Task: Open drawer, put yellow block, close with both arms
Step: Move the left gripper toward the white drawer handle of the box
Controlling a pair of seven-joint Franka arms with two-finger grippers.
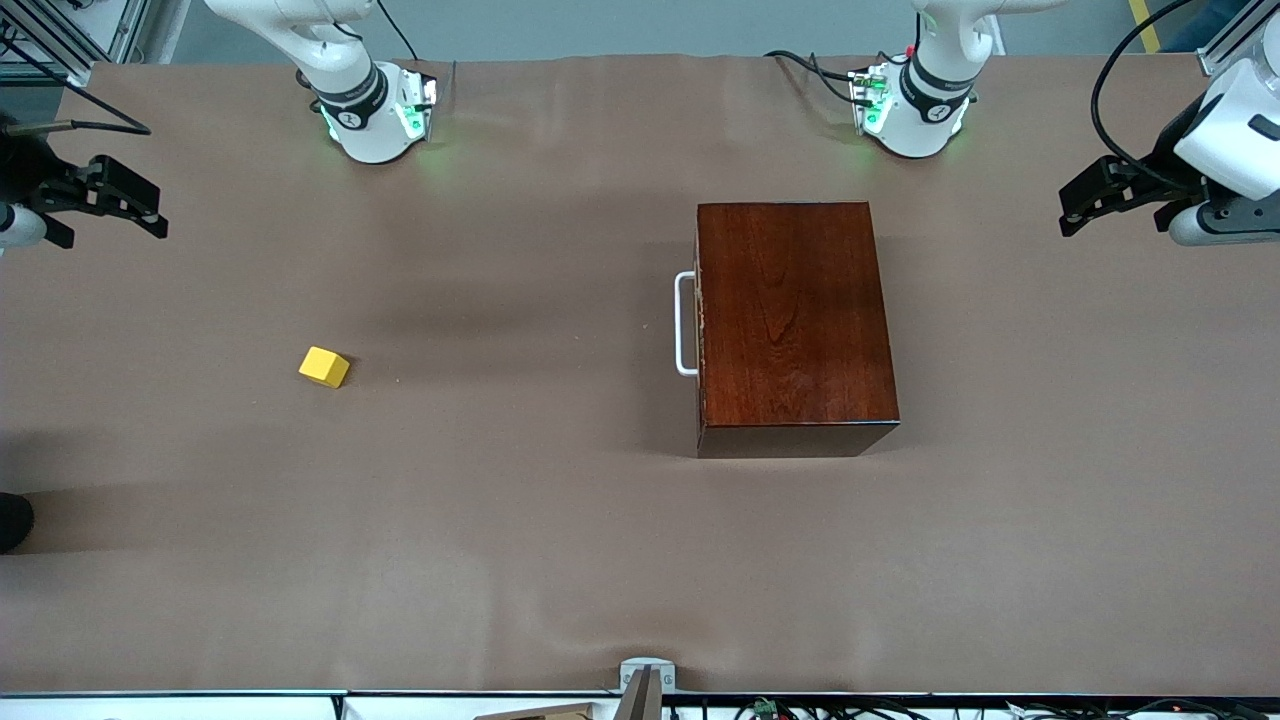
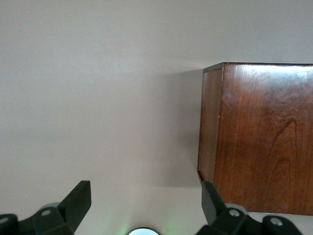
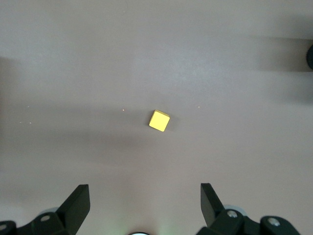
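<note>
The shut drawer (image 1: 700, 325) faces the right arm's end, its handle (image 1: 684, 324) running near-to-far; both tools gape empty.

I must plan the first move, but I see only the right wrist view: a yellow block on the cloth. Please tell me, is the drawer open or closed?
Observer: Closed. The drawer sits flush in the dark wooden box, and only its white handle sticks out.
Operator: Which way does the handle face?
Observer: Toward the right arm's end of the table, where the yellow block lies on the cloth, well apart from the box.
Operator: Where is the left gripper?
Observer: The left gripper hangs open at the left arm's end, above the table beside the box.
Operator: And mine?
Observer: The right gripper is open too, high over its own end.
</note>
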